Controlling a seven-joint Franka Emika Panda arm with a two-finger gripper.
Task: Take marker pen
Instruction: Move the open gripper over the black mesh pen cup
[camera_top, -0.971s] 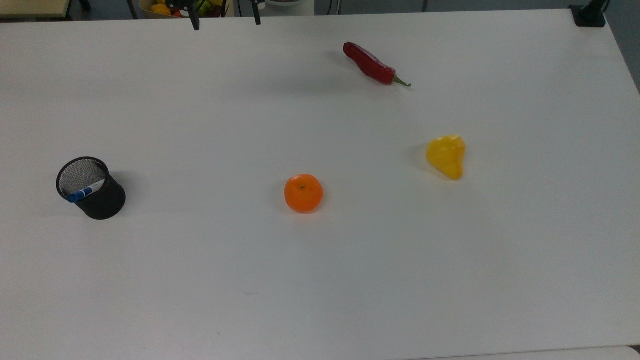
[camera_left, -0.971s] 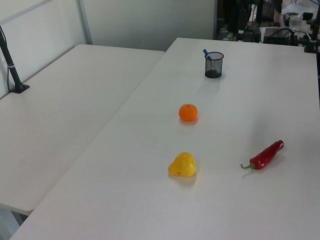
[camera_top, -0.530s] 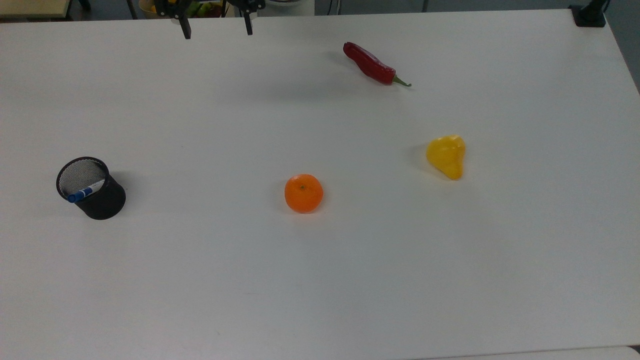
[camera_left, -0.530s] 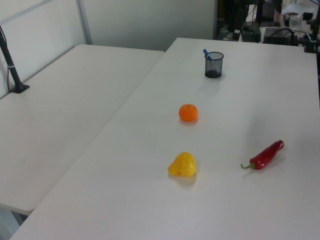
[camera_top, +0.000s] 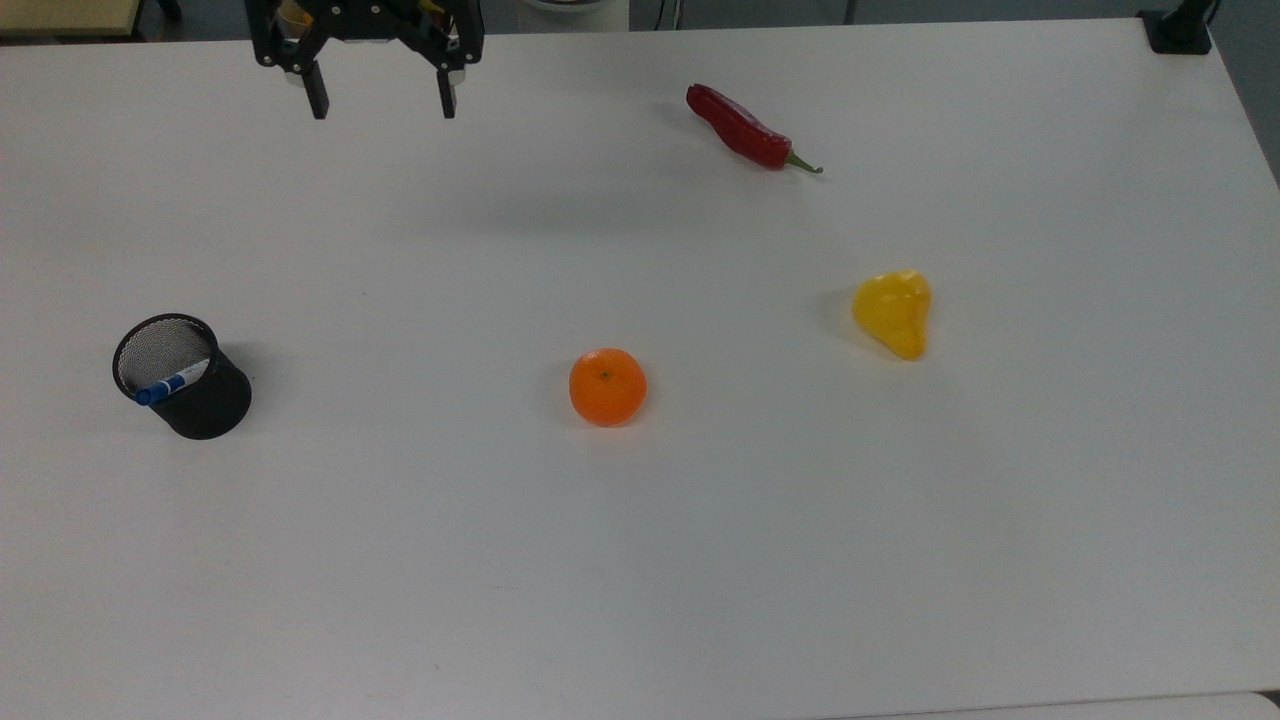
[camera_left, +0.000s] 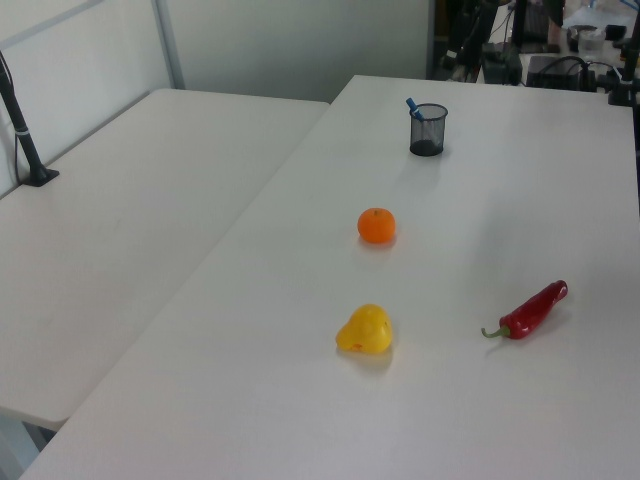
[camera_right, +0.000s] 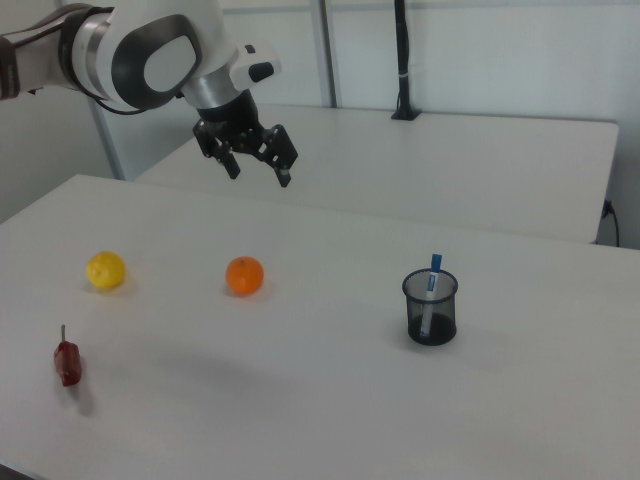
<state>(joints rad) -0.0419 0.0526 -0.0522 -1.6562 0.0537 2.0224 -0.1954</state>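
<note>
The gripper (camera_top: 382, 103) hangs with fingers spread wide, holding nothing, far from the marker pen (camera_top: 172, 383) in the mesh cup (camera_top: 205, 400).

The tool (camera_top: 382, 103) has come further into the top view from its upper edge, shifting toward the top view's left, its fingers (camera_top: 318, 102) spread apart.

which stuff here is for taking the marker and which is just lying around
For the job:
marker, standing in the mesh cup
hand, open, hanging above the table

Lying about:
orange
yellow pepper
red chili
</note>
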